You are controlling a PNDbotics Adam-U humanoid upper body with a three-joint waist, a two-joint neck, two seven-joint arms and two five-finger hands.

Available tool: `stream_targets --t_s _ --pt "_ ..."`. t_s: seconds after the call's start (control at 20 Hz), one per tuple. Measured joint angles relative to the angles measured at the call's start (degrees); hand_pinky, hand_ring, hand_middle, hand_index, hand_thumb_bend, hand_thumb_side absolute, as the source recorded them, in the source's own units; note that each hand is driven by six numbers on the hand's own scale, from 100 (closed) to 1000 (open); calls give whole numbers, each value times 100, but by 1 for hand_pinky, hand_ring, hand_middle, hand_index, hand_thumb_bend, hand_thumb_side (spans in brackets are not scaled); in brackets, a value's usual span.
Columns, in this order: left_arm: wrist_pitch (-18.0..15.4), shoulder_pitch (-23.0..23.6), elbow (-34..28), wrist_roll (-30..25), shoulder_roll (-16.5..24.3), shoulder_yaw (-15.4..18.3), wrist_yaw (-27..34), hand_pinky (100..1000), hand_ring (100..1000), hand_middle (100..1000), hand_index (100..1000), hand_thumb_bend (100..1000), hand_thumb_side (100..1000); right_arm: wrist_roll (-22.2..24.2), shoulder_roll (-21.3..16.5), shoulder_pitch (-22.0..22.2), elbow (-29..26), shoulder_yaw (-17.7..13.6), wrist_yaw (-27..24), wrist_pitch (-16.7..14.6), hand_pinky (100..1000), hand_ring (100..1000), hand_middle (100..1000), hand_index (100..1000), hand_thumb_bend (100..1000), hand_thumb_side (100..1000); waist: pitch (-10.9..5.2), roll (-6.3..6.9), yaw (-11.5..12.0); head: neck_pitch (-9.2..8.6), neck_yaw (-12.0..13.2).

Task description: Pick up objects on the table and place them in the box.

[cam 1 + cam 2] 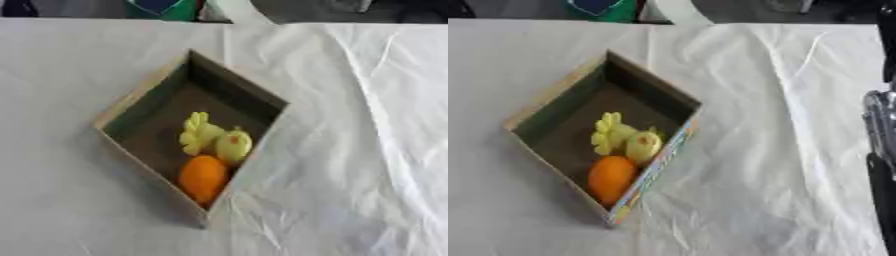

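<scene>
Resting inside the box (140,97), three things sit on a table that shows nothing else to pick up.

Left eye view: an orange fruit (203,177), a yellow-green thing (234,145) and a yellow bunch (198,132) cluster at the box's near corner, touching, likely where they were dropped; the white cloth (350,150) lies bare, and no hand shows. Right eye view: the robot's right arm (880,150) runs down the right edge, apparently drawn clear; neither hand appears, so their opening cannot be judged.

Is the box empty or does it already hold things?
Not empty: the box holds an orange fruit, a yellow-green thing and a yellow toy.
</scene>
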Motion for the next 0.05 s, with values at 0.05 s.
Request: stream_targets --t_s 0.05 --pt "0 3 0 15 -19 3 0 451 641 612 800 141 1000 1 0 0 0 0 -1 -1 699 563 484 715 100 502 0 5 1 0 1"
